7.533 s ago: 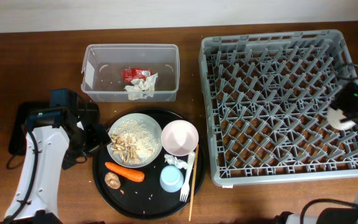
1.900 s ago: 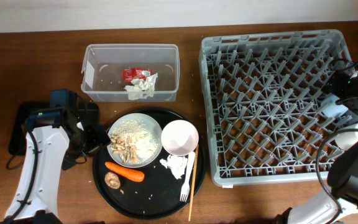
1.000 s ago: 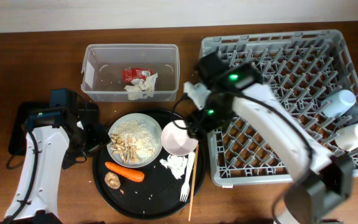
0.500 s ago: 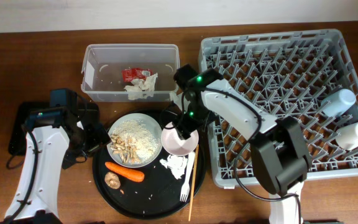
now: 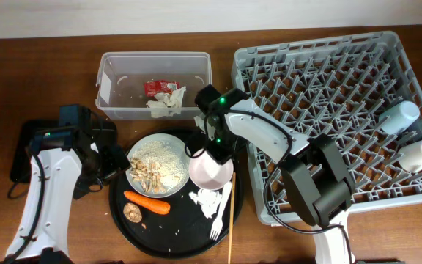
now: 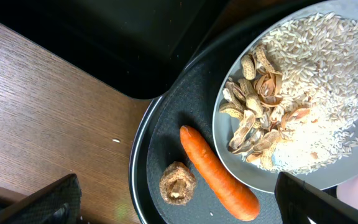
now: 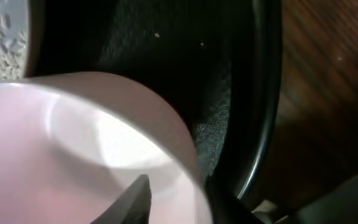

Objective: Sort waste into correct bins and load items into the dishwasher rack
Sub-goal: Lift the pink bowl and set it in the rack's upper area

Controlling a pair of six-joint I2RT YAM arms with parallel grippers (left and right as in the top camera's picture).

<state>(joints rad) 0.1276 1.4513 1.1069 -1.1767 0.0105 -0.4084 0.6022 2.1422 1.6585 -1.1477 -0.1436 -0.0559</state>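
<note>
A pink bowl [image 5: 212, 173] sits on the black tray [image 5: 173, 236], right of a grey plate [image 5: 158, 163] of rice and peanut shells. My right gripper [image 5: 208, 152] is at the bowl's far rim. In the right wrist view it [image 7: 180, 194] has one finger inside the pink bowl [image 7: 73, 162] and one outside, closing on the rim. A carrot [image 5: 146, 202], a brown lump [image 5: 132, 213], crumpled tissue [image 5: 209, 201], a fork [image 5: 220, 214] and a chopstick [image 5: 231, 229] also lie on the tray. My left gripper [image 6: 179, 208] is open and empty above the tray's left edge.
A clear bin [image 5: 154, 84] behind the tray holds a red wrapper and tissue. The grey dishwasher rack [image 5: 328, 117] stands to the right, with a blue cup [image 5: 398, 117] and a white cup [image 5: 421, 154] at its right side. A black bin [image 5: 31, 150] is at the left.
My right arm came from the rack's right side to the pink bowl and is closing on its rim. The bowl shifted slightly toward the front. The rack turned a little. The left arm stayed still.
</note>
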